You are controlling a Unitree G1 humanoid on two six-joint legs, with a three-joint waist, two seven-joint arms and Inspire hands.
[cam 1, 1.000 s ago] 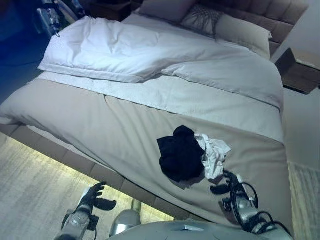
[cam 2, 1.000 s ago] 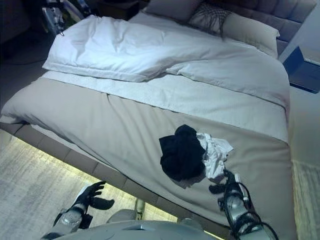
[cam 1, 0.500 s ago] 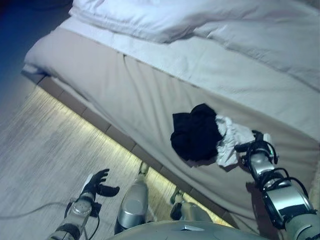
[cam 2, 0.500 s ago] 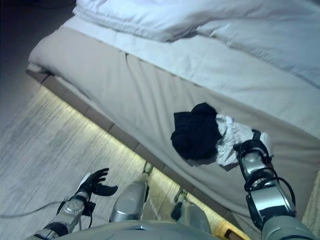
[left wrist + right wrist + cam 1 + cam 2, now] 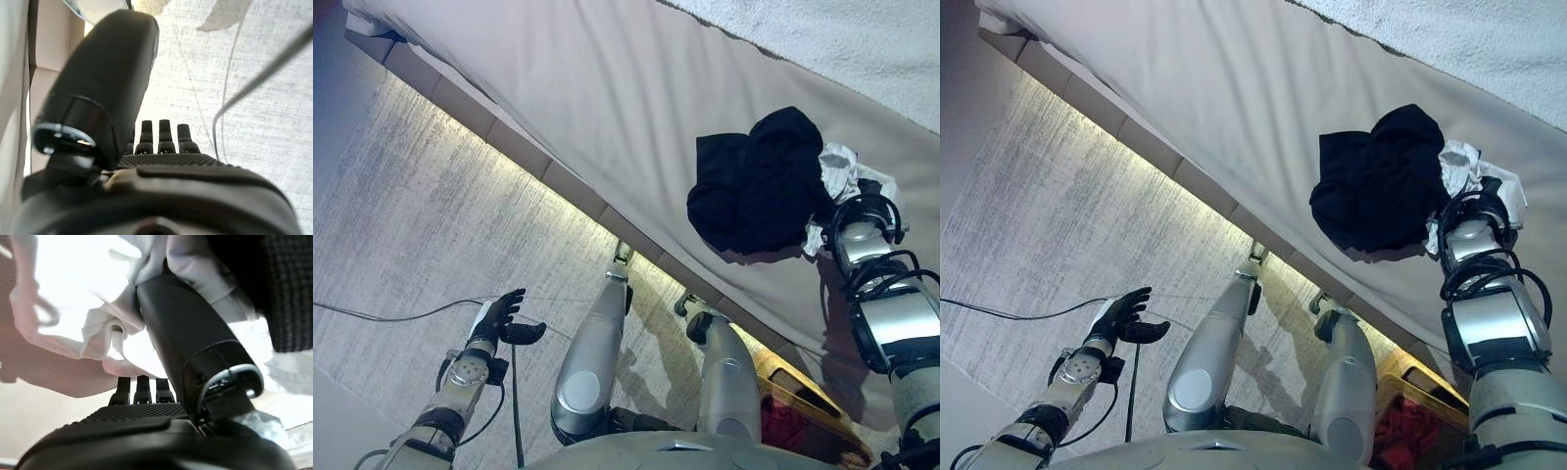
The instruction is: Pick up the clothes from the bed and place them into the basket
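My right hand (image 5: 146,431) has its straight fingers (image 5: 139,384) sliding under the crumpled white cotton garment (image 5: 98,308), thumb lying against the folds, nothing pinched yet. Just beyond it, touching, lies the bunched black fabric garment (image 5: 759,181) on the beige bedcover (image 5: 607,108). Both look light and limp (they'll sag), so I'd gather a thick fold. My left hand (image 5: 499,318) hangs relaxed, empty, over the floor.

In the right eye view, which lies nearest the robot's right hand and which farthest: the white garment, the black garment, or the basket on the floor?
1. White garment: touching the right hand, on the bed.
2. Black garment: beside the white one, toward the robot's left.
3. Basket: down on the floor below the bed edge.
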